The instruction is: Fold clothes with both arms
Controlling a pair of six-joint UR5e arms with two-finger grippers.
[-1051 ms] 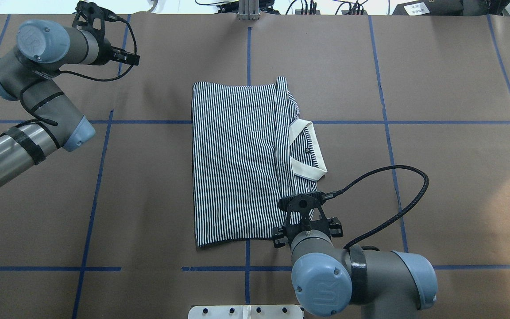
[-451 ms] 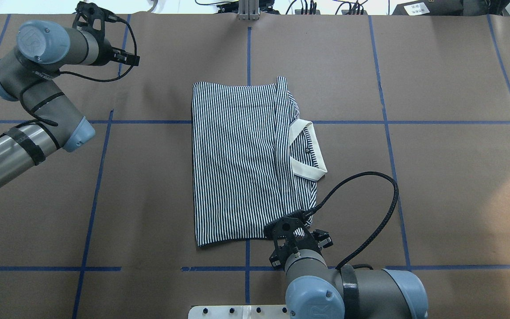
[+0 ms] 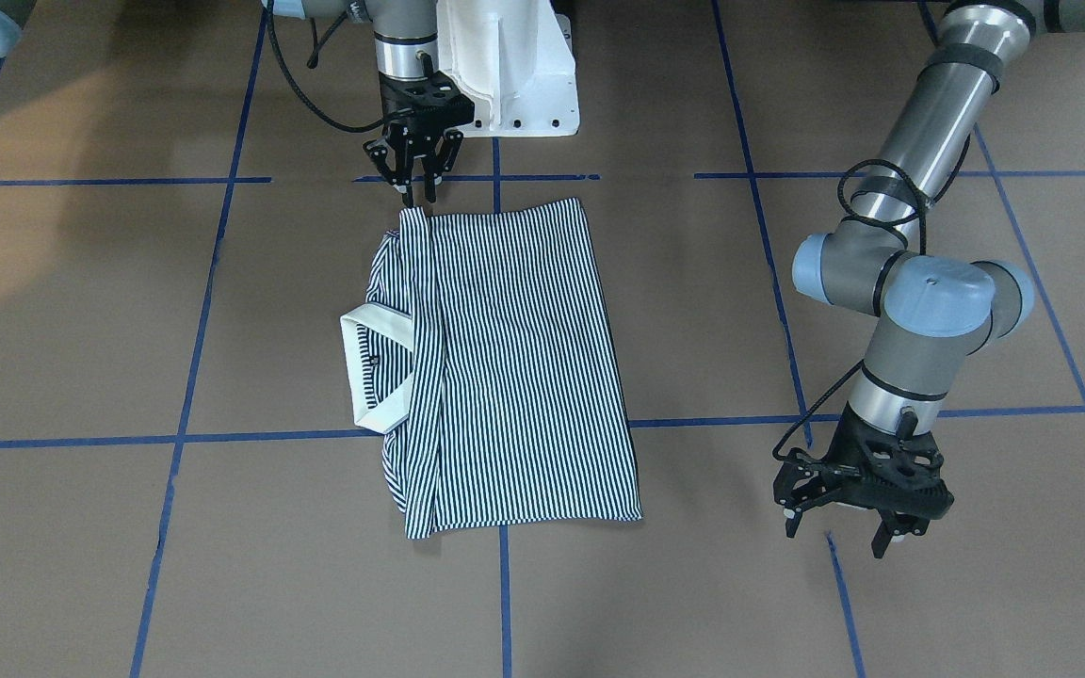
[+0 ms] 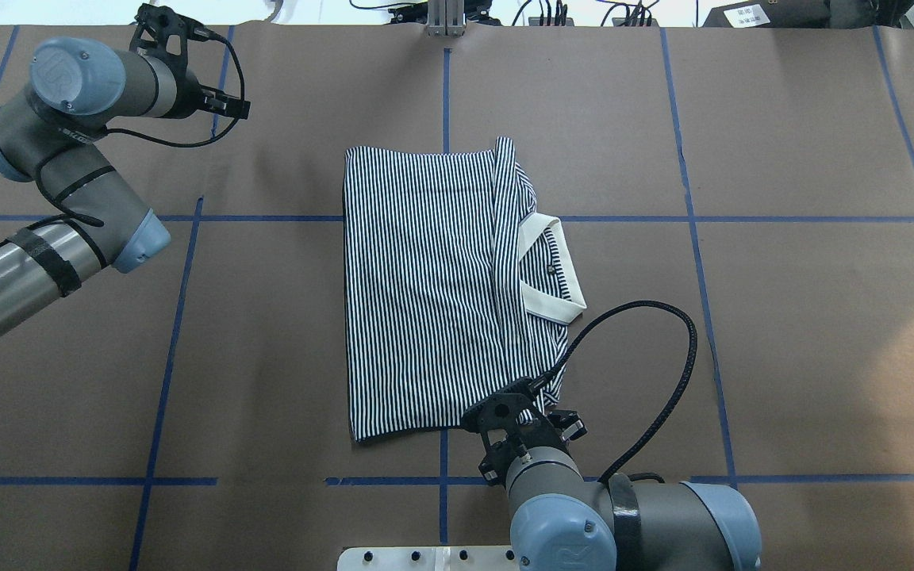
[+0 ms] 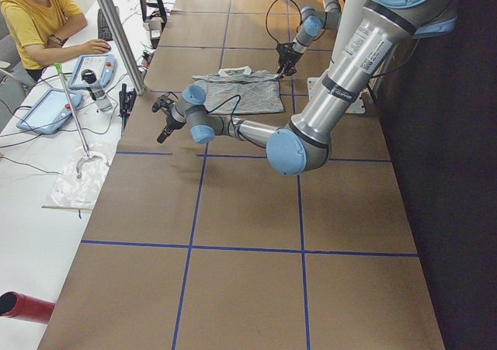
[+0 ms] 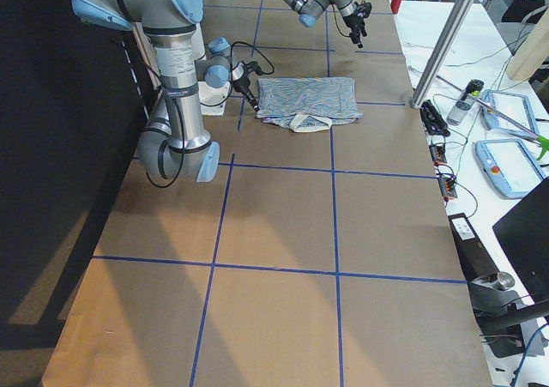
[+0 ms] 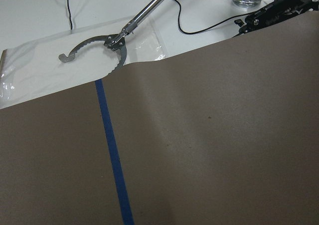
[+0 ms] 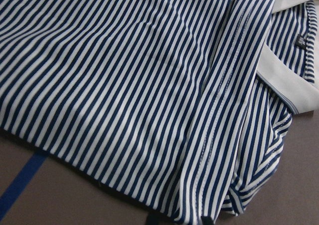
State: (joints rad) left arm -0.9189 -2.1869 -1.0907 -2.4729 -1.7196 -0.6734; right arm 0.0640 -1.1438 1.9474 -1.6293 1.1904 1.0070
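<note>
The right pincer [image 3: 418,196] points slantwise down at the counter [image 3: 787,612]. Its two fingers are slightly apart and hold nothing. The tips hang right at the nearest corner of the shirt [image 3: 514,367]; whether they touch the cloth cannot be told.

The navy-and-white striped shirt lies flat, folded into a long rectangle that stretches away from this pincer. Its white collar [image 3: 351,367] juts from the folded edge on the side away from the left pincer [image 3: 836,539]. This pincer's wrist view is filled with stripes, with the collar at the upper right.

The left pincer hangs low over bare brown counter, fingers spread wide and empty, with the shirt well apart from it. Its wrist view shows brown counter, a line of blue tape [image 7: 113,155], and a metal tool [image 7: 121,37] beyond the counter's edge.
</note>
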